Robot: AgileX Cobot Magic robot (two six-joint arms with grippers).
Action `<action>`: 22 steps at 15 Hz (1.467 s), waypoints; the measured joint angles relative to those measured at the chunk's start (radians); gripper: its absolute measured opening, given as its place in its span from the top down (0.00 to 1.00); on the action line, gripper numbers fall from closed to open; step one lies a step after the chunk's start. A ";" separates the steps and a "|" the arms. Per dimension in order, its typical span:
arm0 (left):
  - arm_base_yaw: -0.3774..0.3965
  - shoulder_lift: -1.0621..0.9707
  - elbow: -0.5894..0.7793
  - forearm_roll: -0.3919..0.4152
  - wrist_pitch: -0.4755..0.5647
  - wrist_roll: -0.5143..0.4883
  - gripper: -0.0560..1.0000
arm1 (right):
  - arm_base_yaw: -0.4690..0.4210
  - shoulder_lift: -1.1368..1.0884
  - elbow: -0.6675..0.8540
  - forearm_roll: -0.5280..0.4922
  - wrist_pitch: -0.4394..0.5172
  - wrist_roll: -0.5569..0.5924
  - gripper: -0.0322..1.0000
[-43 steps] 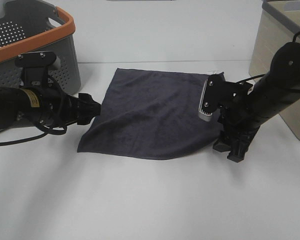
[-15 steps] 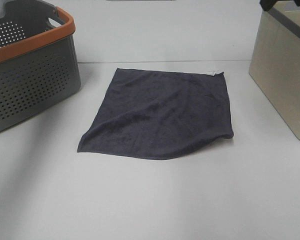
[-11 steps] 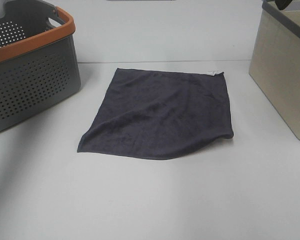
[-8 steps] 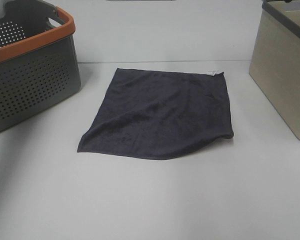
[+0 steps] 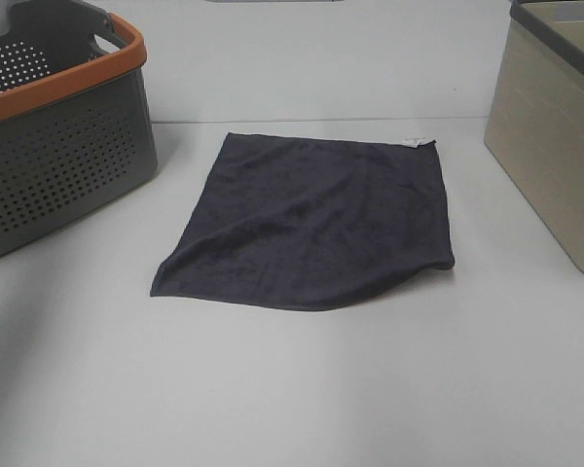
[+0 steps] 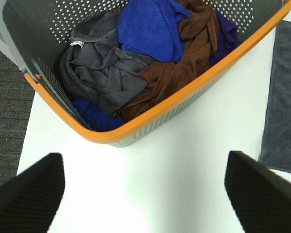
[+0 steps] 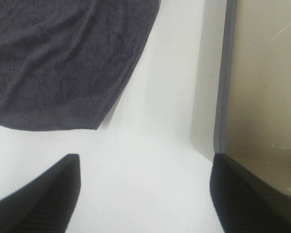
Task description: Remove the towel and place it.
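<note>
The towel (image 5: 311,224), flat mid-tabletop, looks soft, limp and light, best pinched at a corner; both grippers hang wide apart, empty.

1. Exterior high view: bright, even overhead light; white table (image 5: 302,389) near overexposed, little surface texture; slight overall softness.
2. Shadows soft and faint; a thin one under the towel (image 5: 311,224) along its near edge; a diffuse one beside the grey basket (image 5: 68,146).
3. Left wrist view: basket contents sharp; dark fingertips (image 6: 24,194) blurred.
4. Right wrist view: table washed out; towel weave soft; fingertips (image 7: 36,194) out of focus.
</note>
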 joint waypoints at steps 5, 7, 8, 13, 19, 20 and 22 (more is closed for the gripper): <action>0.000 -0.211 0.215 -0.005 -0.025 0.017 0.15 | 0.000 -0.131 0.155 0.000 0.000 0.000 0.25; 0.000 -0.306 0.302 -0.013 -0.025 0.017 0.15 | 0.000 -0.200 0.227 0.000 0.000 0.000 0.25; 0.000 -0.355 0.349 -0.031 -0.025 0.017 0.15 | 0.000 -0.241 0.267 0.000 0.000 0.000 0.25; 0.000 -0.632 0.538 -0.113 -0.025 0.018 0.15 | 0.000 -0.497 0.550 0.000 -0.082 -0.002 0.25; 0.000 -0.921 0.681 -0.116 -0.023 0.021 0.15 | 0.000 -0.811 0.868 0.000 -0.179 -0.002 0.25; 0.000 -0.956 0.700 -0.116 -0.023 0.021 0.15 | 0.000 -0.865 0.907 0.000 -0.183 -0.002 0.25; 0.000 -1.004 0.728 -0.116 -0.023 0.021 0.15 | 0.000 -0.937 0.961 0.000 -0.186 -0.002 0.25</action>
